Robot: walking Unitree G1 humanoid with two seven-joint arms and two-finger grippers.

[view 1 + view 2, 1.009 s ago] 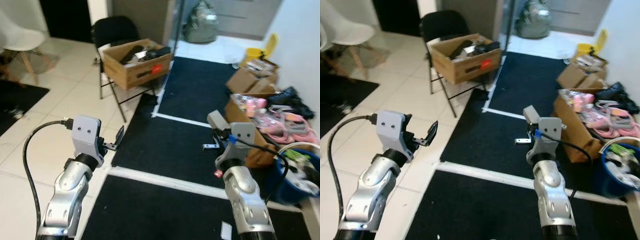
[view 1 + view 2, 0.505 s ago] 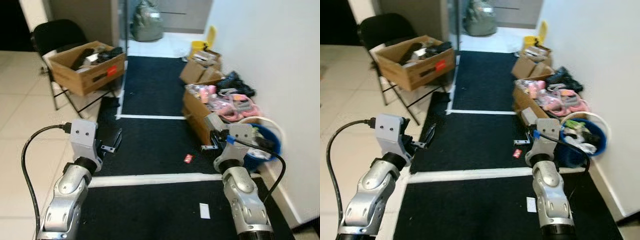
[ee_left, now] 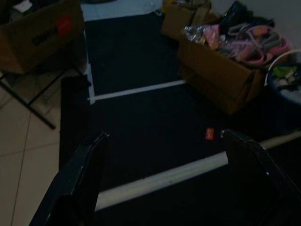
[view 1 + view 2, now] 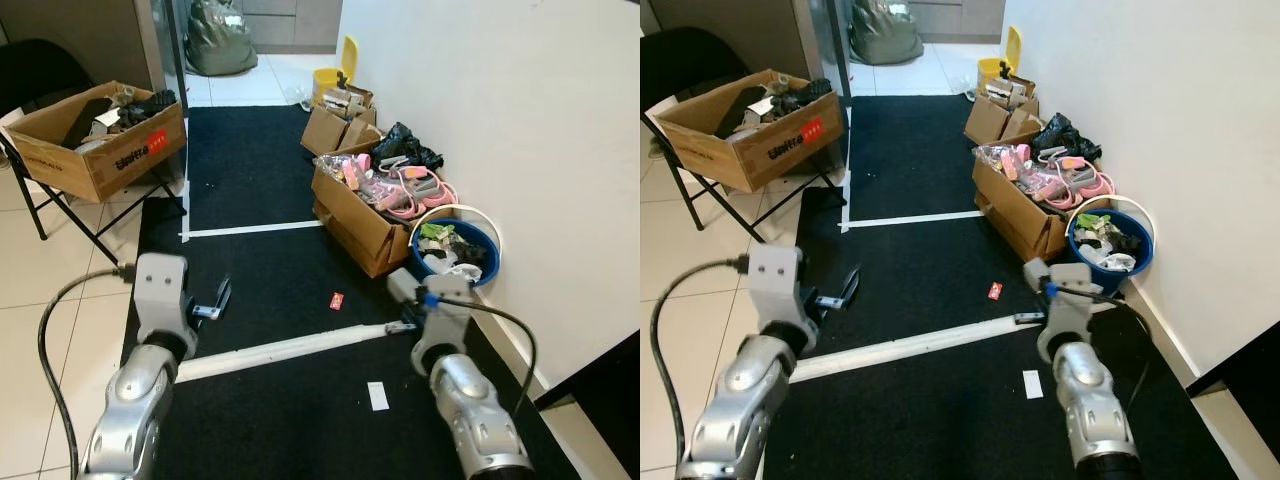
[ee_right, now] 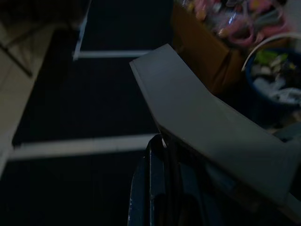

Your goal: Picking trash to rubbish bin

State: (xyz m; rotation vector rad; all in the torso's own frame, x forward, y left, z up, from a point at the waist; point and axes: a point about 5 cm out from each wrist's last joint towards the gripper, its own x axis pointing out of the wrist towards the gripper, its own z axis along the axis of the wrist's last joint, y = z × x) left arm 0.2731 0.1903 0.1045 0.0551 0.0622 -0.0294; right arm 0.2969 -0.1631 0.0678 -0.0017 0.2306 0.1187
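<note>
Evidently no pickup had begun: red scrap [image 4: 336, 300] and white scrap [image 4: 377, 396] lay on the black mat [image 4: 260, 180], near the blue bin [image 4: 455, 245]; left end effector [image 3: 164, 141] spread, empty; right end effector [image 4: 1035, 316] state indeterminate.

Camera turned right; blue bin [image 4: 455, 262] more in view.

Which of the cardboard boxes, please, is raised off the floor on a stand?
The large open cardboard box on the robot's left, on black folding legs. The pink-filled box and smaller boxes along the wall sit on the floor.
</note>
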